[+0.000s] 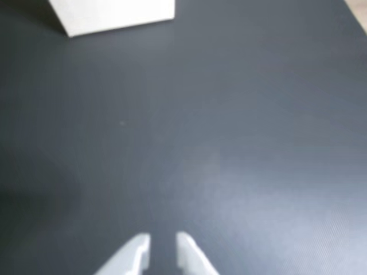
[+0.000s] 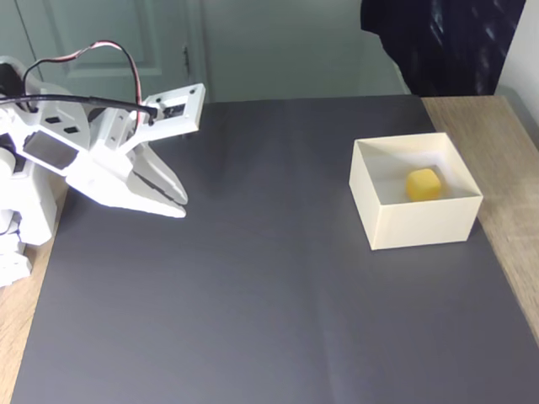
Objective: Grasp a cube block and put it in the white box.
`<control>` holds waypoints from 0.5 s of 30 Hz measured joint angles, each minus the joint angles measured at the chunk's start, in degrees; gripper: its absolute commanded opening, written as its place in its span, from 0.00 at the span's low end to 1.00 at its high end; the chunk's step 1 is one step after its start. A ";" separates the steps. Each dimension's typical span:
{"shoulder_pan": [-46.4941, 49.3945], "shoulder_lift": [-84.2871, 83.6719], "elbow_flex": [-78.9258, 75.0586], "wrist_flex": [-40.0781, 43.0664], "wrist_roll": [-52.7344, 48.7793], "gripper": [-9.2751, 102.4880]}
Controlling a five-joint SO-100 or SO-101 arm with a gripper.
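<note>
The yellow cube block lies inside the white box, toward its right back part, at the right of the dark mat in the fixed view. A corner of the white box also shows at the top left of the wrist view. My gripper hangs above the mat's left side, far from the box, its white fingers drawn together with nothing between them. In the wrist view the gripper pokes in from the bottom edge, with a narrow slit between the tips over bare mat.
A dark grey mat covers most of the wooden table. The arm's white base stands at the left edge. A dark cloth hangs at the back right.
</note>
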 measured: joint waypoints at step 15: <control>0.00 0.26 3.78 5.80 -1.05 0.09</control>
